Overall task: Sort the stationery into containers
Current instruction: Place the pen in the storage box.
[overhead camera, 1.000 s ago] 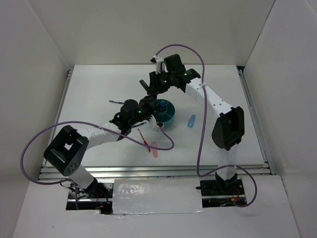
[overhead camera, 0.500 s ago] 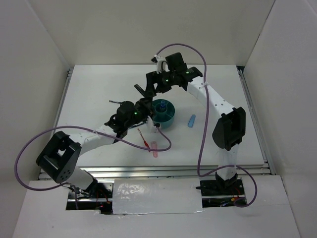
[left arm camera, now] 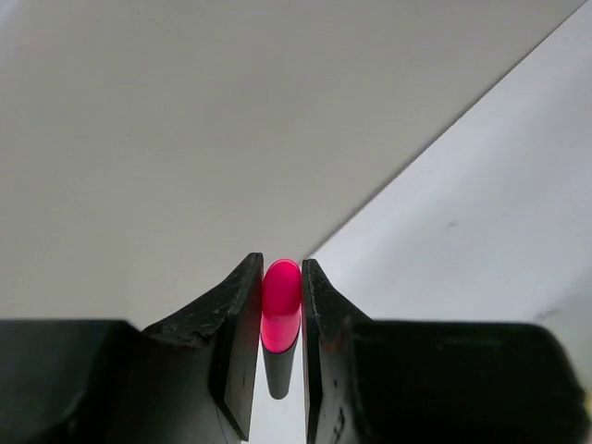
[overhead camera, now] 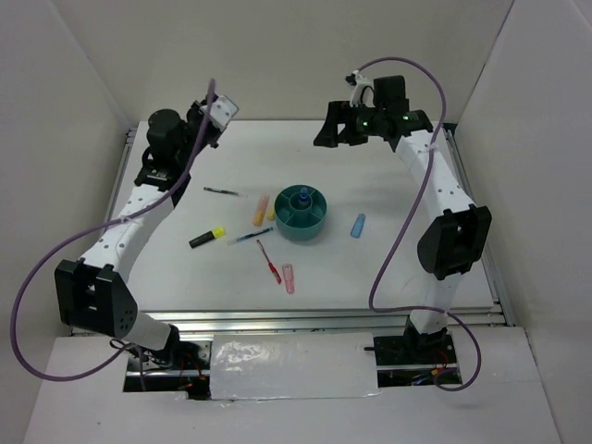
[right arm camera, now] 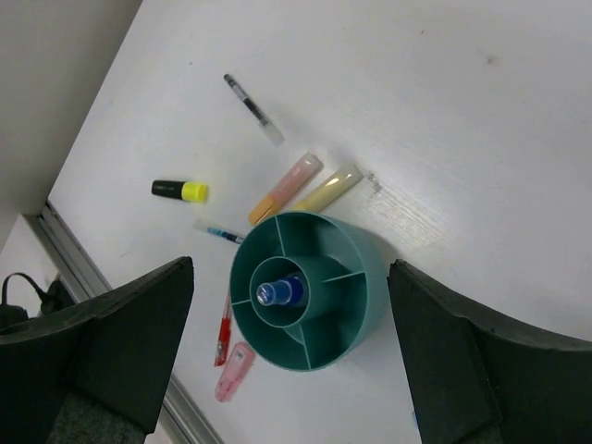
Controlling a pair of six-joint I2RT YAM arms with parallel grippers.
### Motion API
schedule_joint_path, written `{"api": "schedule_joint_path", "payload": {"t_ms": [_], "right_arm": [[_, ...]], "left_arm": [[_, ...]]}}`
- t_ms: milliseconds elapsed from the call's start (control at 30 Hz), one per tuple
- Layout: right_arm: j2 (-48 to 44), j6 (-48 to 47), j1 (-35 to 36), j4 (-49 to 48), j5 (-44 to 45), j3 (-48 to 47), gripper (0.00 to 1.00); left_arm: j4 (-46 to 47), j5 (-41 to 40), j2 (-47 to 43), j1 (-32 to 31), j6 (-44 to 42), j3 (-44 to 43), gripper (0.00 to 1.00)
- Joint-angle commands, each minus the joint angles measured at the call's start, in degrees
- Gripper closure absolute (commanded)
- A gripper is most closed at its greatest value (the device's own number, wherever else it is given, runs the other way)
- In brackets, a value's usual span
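The teal bowl (overhead camera: 302, 222) stands mid-table with a blue-capped bottle (overhead camera: 303, 196) upright in its central cup. Around it lie an orange marker (overhead camera: 261, 210), a pale yellow marker (right arm camera: 328, 188), a yellow highlighter (overhead camera: 208, 237), a dark pen (overhead camera: 225, 191), a blue pen (overhead camera: 250, 237), a red pen (overhead camera: 269, 262), a pink marker (overhead camera: 289, 278) and a light-blue marker (overhead camera: 358, 225). My left gripper (left arm camera: 281, 268) is raised at the back left, shut on a pink-tipped marker (left arm camera: 281, 301). High behind the bowl (right arm camera: 370, 277), my right gripper (right arm camera: 291, 265) hangs open and holds nothing.
White walls close in the table at the back and on both sides. A metal rail (overhead camera: 277, 319) runs along the near edge. The left arm (overhead camera: 120, 236) stretches along the left side, the right arm (overhead camera: 444, 203) along the right side.
Both arms have pulled away from the bowl and risen toward the back corners. The right gripper has opened wide. The left stays shut on its marker.
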State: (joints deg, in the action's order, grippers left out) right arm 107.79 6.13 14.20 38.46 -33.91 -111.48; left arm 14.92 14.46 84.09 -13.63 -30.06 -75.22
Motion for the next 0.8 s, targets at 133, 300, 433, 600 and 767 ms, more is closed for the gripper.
{"api": "schedule_joint_path", "payload": {"t_ms": [133, 300, 433, 600, 767], "right_arm": [[-4.43, -2.17, -5.75, -2.68, -7.74, 2.58, 0.05], [-7.33, -0.51, -11.11, -6.99, -12.75, 8.64, 0.05], [-7.94, -1.91, -12.79, -6.11, -13.73, 9.61, 0.05], [-8.3, -2.61, -13.76, -5.15, -14.87, 10.49, 0.05], [-8.38, -4.19, -13.76, -3.57, -15.75, 10.32, 0.05]], "left_arm": [[2.13, 17.26, 4.14, 4.48, 35.06, -2.47, 1.0], [8.37, 20.87, 8.71, 5.1, 44.98, -2.91, 1.0], [11.09, 24.29, 13.1, 4.14, 50.01, -3.88, 1.0], [15.4, 27.72, 17.06, 2.21, 54.84, -5.54, 1.0], [17.51, 30.45, 19.79, 0.62, 56.87, -6.34, 1.0]]}}
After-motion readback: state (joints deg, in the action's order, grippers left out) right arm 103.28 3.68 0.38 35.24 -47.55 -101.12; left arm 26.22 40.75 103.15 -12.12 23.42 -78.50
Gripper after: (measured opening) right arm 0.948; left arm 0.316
